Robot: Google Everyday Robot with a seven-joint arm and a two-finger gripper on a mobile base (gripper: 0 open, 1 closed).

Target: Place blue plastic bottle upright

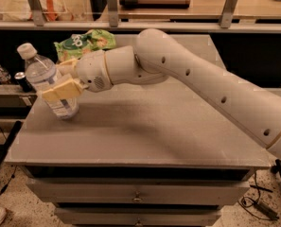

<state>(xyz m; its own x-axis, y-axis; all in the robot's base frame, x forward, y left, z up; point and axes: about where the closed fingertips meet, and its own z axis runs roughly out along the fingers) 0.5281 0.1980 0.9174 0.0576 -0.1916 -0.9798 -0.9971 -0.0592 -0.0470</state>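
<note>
Beyond the left edge of the worktop (154, 131), on a lower ledge, stand a small water bottle (1, 73) and a dark can (22, 81), both well apart from the action.

Just inside that left edge is the blue plastic bottle (44, 77). Its cap is up and it leans a little to the left, so the neck overhangs the edge while the base sits at the worktop surface. Whether the base bears fully on the surface cannot be told. The gripper (53, 80) is around its middle, over the label, with the jaws opening around the bottle: one pale yellow finger (62, 89) crosses the front and the other lies behind.

Behind the wrist, at the back edge, lies a green snack bag (85, 41) – near the rear finger, though contact cannot be told.

The white arm (201, 79) runs from the gripper across the back half of the worktop and leaves past the right-hand front corner. In front of the arm the grey surface is bare from the bottle's base to the front edge and across to the right – the widest open room is the front and middle. Under the front edge are drawers (137, 197).
</note>
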